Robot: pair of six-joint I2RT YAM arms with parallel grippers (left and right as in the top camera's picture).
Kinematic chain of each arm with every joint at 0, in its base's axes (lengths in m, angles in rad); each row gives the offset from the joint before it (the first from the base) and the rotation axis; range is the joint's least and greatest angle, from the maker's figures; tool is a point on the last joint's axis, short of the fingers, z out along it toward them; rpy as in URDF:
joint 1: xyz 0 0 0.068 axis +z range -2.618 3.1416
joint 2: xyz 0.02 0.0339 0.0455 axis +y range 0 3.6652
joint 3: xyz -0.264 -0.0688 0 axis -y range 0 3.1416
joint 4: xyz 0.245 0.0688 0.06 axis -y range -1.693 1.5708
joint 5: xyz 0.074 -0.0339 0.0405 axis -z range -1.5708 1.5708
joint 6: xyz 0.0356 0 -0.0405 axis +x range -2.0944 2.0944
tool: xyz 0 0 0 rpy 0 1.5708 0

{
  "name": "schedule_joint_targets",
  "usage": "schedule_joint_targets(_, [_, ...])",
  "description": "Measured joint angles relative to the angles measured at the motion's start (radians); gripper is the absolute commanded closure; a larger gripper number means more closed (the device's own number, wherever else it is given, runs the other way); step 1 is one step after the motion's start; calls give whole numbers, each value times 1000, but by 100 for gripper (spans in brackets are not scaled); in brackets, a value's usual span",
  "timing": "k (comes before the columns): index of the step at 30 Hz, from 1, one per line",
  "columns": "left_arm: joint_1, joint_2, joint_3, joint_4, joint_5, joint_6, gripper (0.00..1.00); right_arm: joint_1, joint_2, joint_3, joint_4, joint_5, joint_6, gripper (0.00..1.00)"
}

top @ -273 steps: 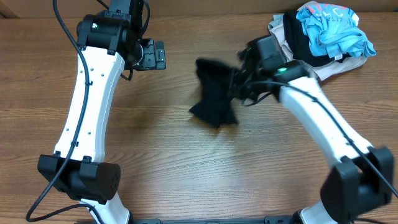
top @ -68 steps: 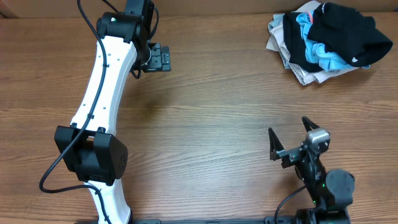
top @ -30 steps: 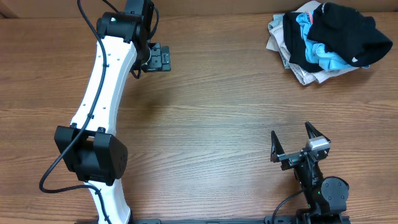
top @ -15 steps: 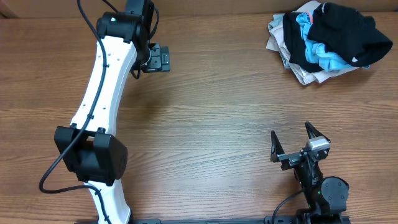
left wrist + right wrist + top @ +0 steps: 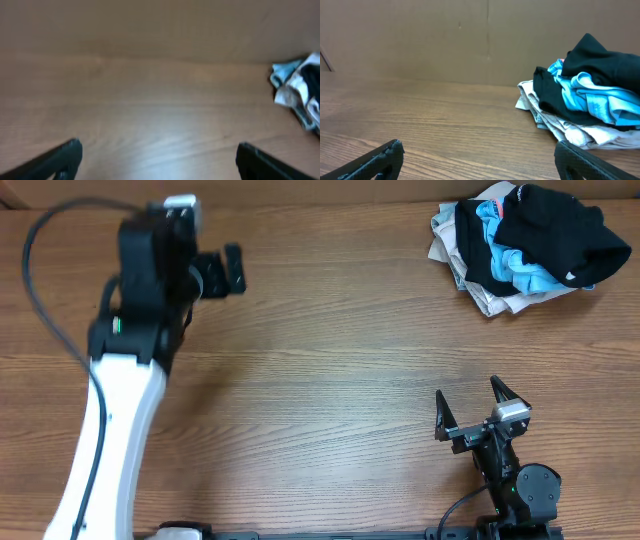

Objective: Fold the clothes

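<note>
The clothes, a black T-shirt [image 5: 556, 228], lie crumpled on top of a pile at the table's far right corner, and also show in the right wrist view [image 5: 600, 61]. My right gripper [image 5: 470, 415] stands open near the front edge, far from the pile, with nothing between its fingers [image 5: 480, 159]. My left gripper [image 5: 218, 272] hangs open over the far left of the table, blurred by motion. In its wrist view the left gripper [image 5: 157, 161] is empty, and only the pile's edge [image 5: 302, 92] shows at the right.
Under the black shirt lie a light-blue garment [image 5: 522, 272] and beige garments [image 5: 482, 295]. A brown cardboard wall [image 5: 445, 40] stands behind the table. Bare wood [image 5: 340, 370] spreads between the two arms.
My left arm has swung to the left and back, its gripper shifting slightly left and blurring. The right arm has put the black shirt on the pile and drawn back.
</note>
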Motion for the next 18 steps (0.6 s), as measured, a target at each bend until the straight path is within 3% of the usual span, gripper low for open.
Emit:
schedule_joint_targets(6, [11, -287, -521, 354, 33, 22, 0, 0, 0, 0, 0, 0, 0, 0])
schedule_joint_targets(10, [11, -515, -812, 509, 17, 21, 0, 0, 0, 0, 0, 0, 0, 0])
schedule_joint_targets(18, [11, -816, -1090, 534, -17, 21, 0, 0, 0, 0, 0, 0, 0, 0])
